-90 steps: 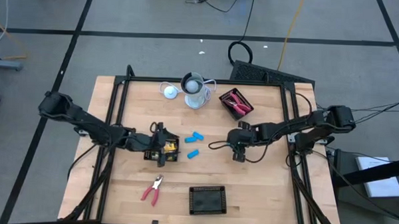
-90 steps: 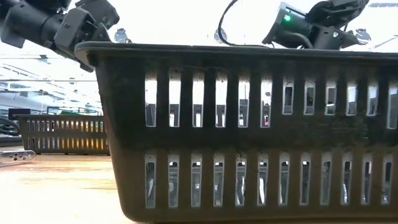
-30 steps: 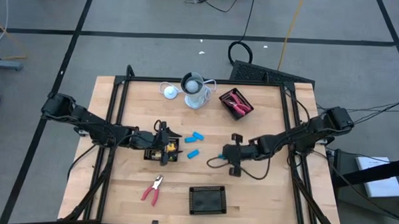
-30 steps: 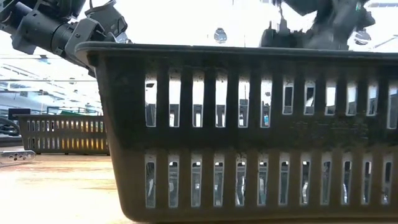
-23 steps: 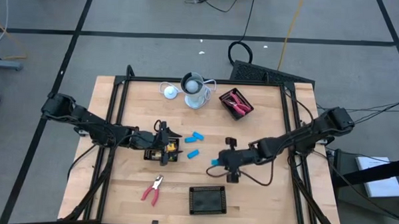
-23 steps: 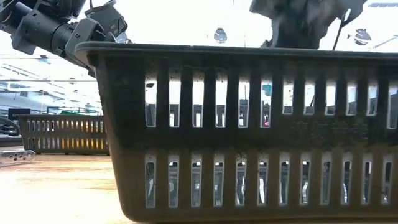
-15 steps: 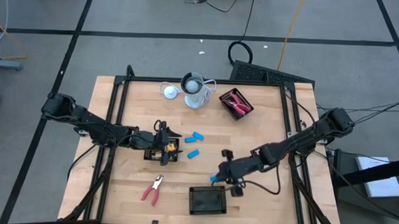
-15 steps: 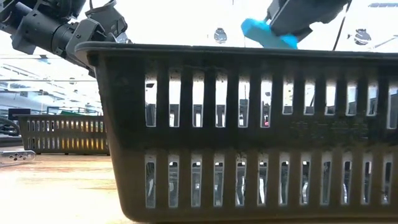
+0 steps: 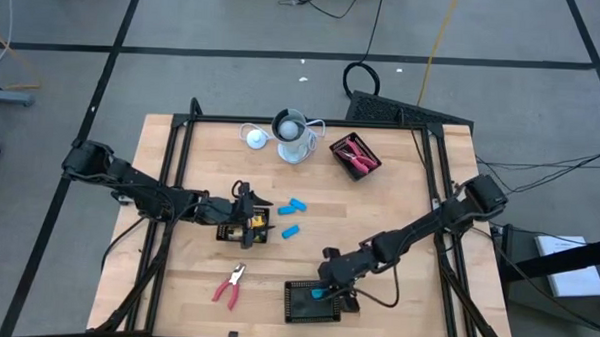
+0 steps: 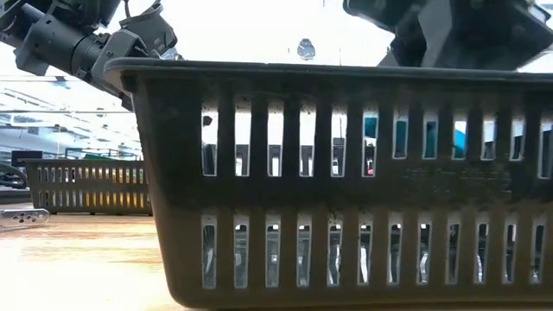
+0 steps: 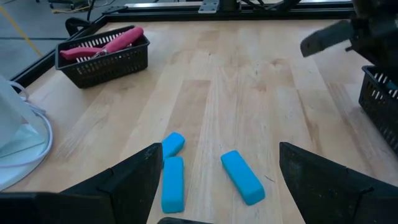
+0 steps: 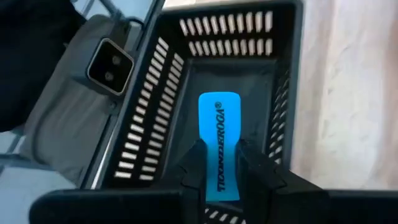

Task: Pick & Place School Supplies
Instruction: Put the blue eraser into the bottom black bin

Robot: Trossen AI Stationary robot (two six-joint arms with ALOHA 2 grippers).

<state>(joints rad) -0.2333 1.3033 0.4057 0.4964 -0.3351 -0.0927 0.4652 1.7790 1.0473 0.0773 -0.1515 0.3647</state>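
From above, the right gripper [image 9: 323, 286] reaches down to the black mesh tray [image 9: 311, 307] at the middle of the bench's near edge, a light-blue eraser [image 9: 319, 291] pinched in its fingers over the tray's inside; the left gripper [image 9: 246, 219] waits left of the bench's middle, over a yellow-and-black piece [image 9: 257, 225], and whether its jaws grip anything cannot be told here. Three loose blue pieces [image 9: 292, 217] lie just right of it near the bench's centre, red-handled pliers [image 9: 230, 284] lie toward the near left corner, a second mesh tray [image 9: 356, 153] holding red tools sits toward the far right corner, and a pale cup [image 9: 291, 134] with a white disc [image 9: 255, 137] beside it stands at the far edge. In the low view, the near tray's slotted wall [image 10: 346, 181] fills the picture, blue showing through its upper slots [image 10: 400, 136] with the right arm's dark body above the rim. In the left wrist view, the left gripper's two dark fingers [image 11: 134, 177] stand spread apart with nothing between them, the three blue pieces [image 11: 242, 177] lying on the wood beyond. In the right wrist view, the right gripper's fingers [image 12: 255, 167] are clenched on the printed blue eraser [image 12: 219, 140], held lengthwise above the tray's floor [image 12: 258, 81], not touching it as far as can be seen
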